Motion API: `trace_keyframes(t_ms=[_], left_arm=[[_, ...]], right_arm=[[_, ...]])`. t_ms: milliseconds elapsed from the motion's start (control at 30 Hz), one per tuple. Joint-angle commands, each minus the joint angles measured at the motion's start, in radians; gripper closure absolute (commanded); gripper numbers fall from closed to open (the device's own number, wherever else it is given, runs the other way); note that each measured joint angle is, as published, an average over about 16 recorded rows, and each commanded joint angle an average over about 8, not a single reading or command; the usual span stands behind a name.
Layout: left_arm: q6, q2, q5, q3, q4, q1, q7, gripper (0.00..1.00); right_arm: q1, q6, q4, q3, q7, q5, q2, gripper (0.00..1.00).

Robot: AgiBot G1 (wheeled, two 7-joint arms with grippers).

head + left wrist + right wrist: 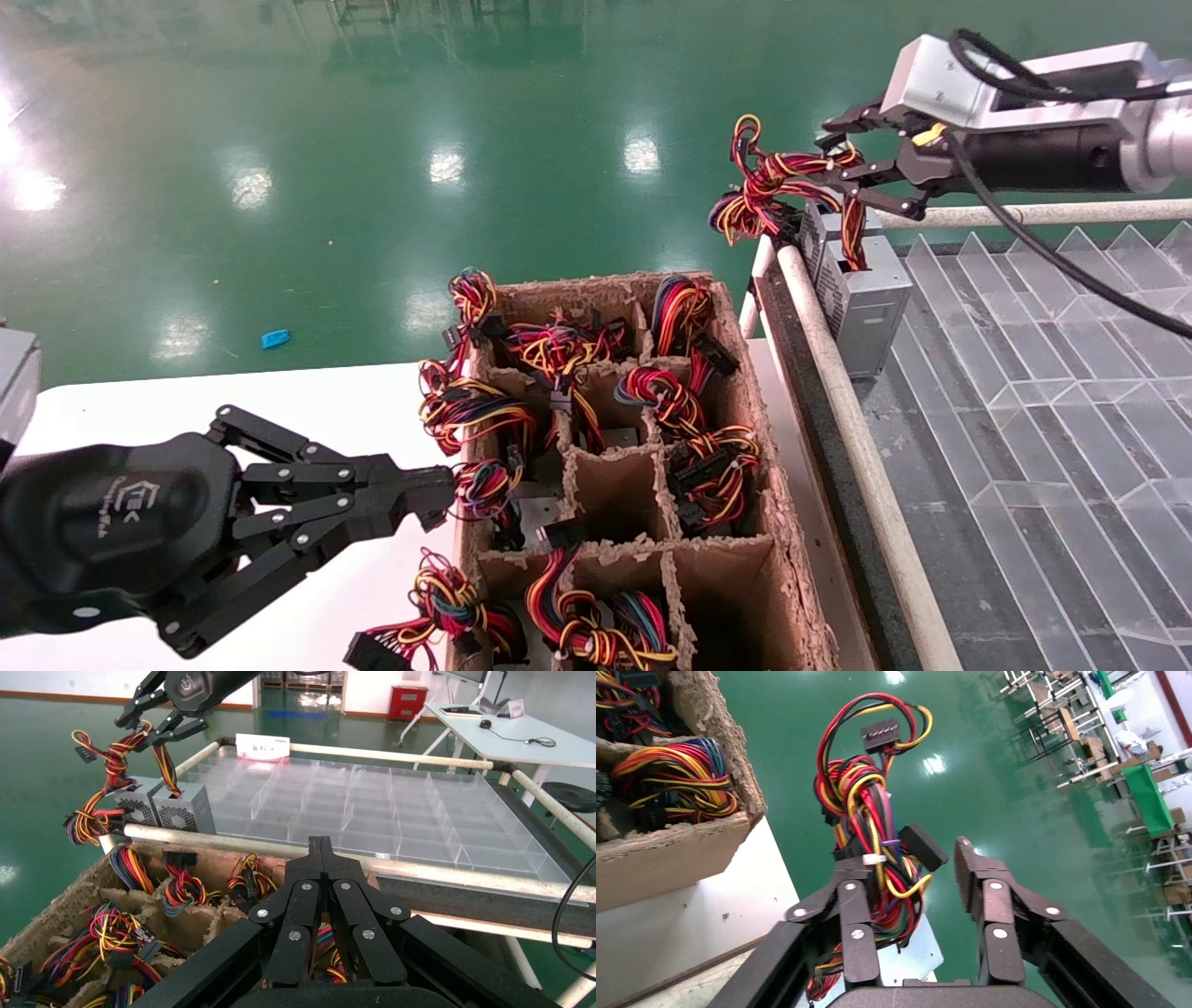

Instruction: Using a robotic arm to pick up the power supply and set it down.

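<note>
The power supply is a silver-grey box standing upright at the far left corner of the clear divided tray. Its red, yellow and black wire bundle rises and hangs out past the rail. My right gripper is above the box and open. The wires pass between its jaws and lie against one finger; the other finger stands clear. The box's silver face shows below. My left gripper is shut and empty at the cardboard crate's left edge; its tips are pressed together.
A compartmented cardboard crate holding several wired units sits on the white table. A second similar box stands just behind the power supply. White tube rails frame the tray. Green floor lies beyond.
</note>
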Motion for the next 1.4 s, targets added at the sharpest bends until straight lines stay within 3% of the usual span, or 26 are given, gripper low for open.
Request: trace_keyframes(t_ms=[33, 433, 800, 1133, 1400], left_arm=[[0.0, 0.0, 0.0, 0.0, 0.0, 0.0, 0.0, 1.0], [0.0, 0.0, 0.0, 0.0, 0.0, 0.0, 0.0, 1.0], [0.0, 0.0, 0.0, 0.0, 0.0, 0.0, 0.0, 1.0], [0.0, 0.0, 0.0, 0.0, 0.0, 0.0, 0.0, 0.98], [0.0, 0.0, 0.0, 0.0, 0.0, 0.0, 0.0, 0.0]], right_arm=[[-0.002, -0.008, 0.011, 0.004, 0.009, 0.007, 0.01, 0.0], [-0.001, -0.065, 0.052, -0.033, 0.065, -0.04, 0.021, 0.0], [-0.011, -0.14, 0.037, 0.069, 0.03, 0.142, 0.068, 0.0], [-0.122, -0.169, 0.137, 0.098, 0.082, 0.258, 0.107, 0.0], [-0.233, -0.193, 0.235, 0.122, 0.14, 0.367, 0.143, 0.0]])
